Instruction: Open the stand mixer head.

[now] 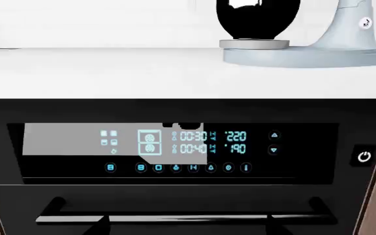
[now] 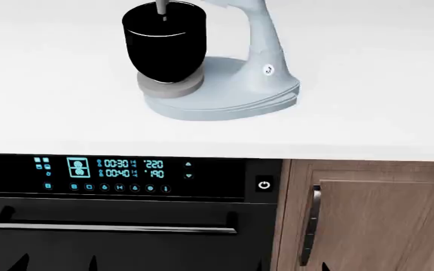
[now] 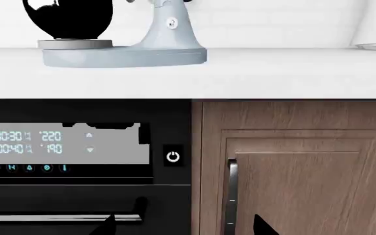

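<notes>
The stand mixer head [image 2: 236,4] is pale blue and rounded, mostly cut off at the head view's top edge, above a glossy black bowl [image 2: 164,42] on the white counter [image 2: 368,84]. Below sit a black oven [image 2: 126,226] and wooden cabinet [image 2: 375,220]. Dark gripper tips barely show (openness unclear).

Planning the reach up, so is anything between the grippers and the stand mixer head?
The left gripper and right gripper sit below the countertop's front edge, which they must clear to reach the stand mixer head. Nothing else visible stands in the way.
</notes>
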Controlling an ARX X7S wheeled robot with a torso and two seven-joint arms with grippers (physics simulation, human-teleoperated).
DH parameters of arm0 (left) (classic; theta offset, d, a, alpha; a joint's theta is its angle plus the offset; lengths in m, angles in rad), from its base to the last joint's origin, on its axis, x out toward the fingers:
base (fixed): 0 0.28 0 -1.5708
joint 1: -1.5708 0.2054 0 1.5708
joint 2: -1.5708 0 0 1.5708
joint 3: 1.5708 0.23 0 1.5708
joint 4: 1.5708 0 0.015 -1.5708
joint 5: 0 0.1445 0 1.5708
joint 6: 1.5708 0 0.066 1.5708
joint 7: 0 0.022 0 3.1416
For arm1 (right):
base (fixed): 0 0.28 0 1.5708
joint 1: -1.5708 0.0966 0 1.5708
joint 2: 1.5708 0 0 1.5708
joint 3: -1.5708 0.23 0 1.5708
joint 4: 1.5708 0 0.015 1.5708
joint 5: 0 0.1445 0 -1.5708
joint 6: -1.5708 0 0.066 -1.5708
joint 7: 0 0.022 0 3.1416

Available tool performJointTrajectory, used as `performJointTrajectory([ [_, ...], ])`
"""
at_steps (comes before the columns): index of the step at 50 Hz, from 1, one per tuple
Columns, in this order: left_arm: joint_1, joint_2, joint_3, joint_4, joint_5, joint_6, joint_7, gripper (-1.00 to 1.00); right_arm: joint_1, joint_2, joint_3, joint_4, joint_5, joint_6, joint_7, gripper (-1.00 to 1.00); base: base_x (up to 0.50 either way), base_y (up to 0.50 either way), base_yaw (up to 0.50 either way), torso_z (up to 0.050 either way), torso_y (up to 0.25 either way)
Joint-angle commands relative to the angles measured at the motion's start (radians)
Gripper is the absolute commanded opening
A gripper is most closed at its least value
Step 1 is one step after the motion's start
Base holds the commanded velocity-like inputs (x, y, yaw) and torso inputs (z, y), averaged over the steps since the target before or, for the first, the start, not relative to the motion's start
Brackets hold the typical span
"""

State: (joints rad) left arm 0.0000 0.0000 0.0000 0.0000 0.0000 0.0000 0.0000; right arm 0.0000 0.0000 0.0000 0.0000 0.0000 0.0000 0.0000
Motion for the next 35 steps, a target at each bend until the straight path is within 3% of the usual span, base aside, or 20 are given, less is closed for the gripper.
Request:
performJointTrajectory([
  [1,0.007,-0.016,0.017,0.008,-0.026,-0.005,-0.011,1.0,-0.005,0.02,-0.029,-0.005,-0.007,-0.009,0.022,1.0,0.0,0.0,0.0,0.0,0.0],
  [13,0.012,-0.05,0.041,0.03,-0.12,-0.07,-0.018,1.0,0.003,0.052,-0.081,0.019,-0.012,-0.05,0.066,1.0,0.0,0.0,0.0,0.0,0.0],
  [14,0.03,-0.062,0.086,-0.014,-0.1,0.025,-0.044,1.0,-0.148,0.086,-0.082,0.554,0.06,-0.676,-0.006,1.0,0.0,0.0,0.0,0.0,0.0],
  [15,0.016,-0.011,0.0,0.035,-0.053,-0.059,0.015,1.0,0.0,0.014,-0.035,0.017,-0.045,-0.053,0.021,1.0,0.0,0.0,0.0,0.0,0.0],
  [35,0.017,-0.061,0.053,0.039,-0.109,-0.057,-0.038,1.0,-0.004,0.063,-0.084,0.012,0.011,-0.05,0.071,1.0,0.0,0.0,0.0,0.0,0.0],
])
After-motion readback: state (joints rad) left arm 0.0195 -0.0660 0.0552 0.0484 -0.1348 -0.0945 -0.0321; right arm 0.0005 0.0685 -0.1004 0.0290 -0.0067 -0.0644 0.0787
